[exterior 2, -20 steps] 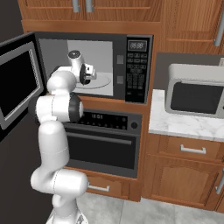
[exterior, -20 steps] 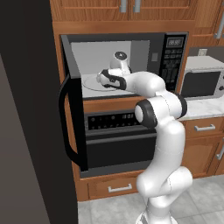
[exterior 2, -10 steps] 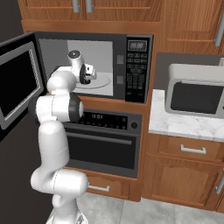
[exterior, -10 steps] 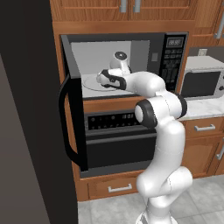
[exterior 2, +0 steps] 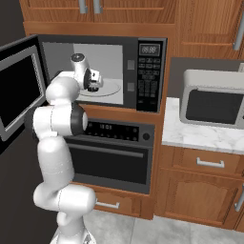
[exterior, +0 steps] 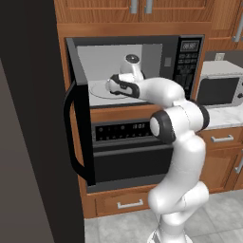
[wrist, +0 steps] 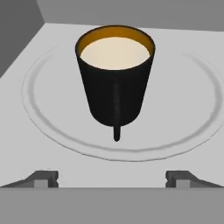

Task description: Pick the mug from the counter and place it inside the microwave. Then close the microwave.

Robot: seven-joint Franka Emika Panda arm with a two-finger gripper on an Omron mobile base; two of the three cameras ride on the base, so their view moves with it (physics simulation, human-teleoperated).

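The black mug [wrist: 115,83] with a cream top stands upright on the round turntable [wrist: 39,105] inside the microwave [exterior: 187,66], its handle facing the hand camera. My gripper [wrist: 113,177] is open. Its two fingertips [wrist: 43,177] stand wide apart, just short of the mug and not touching it. From the base, the arm reaches into the grey cavity with the gripper [exterior: 110,87] low over the turntable; the hand [exterior 2: 93,78] covers the mug there. The microwave door [exterior: 78,133] hangs wide open to the left. The marble counter [exterior 2: 205,136] lies to the right.
A black oven [exterior 2: 112,152] with a bar handle sits directly under the microwave [exterior 2: 148,76]. A light-grey box oven [exterior 2: 212,102] stands on the counter. Wooden cabinets run above and below. The open door [exterior 2: 19,90] juts out beside the arm's left.
The jaws have gone from shut to wide open, letting go of the mug on the turntable. The arm itself has barely moved.
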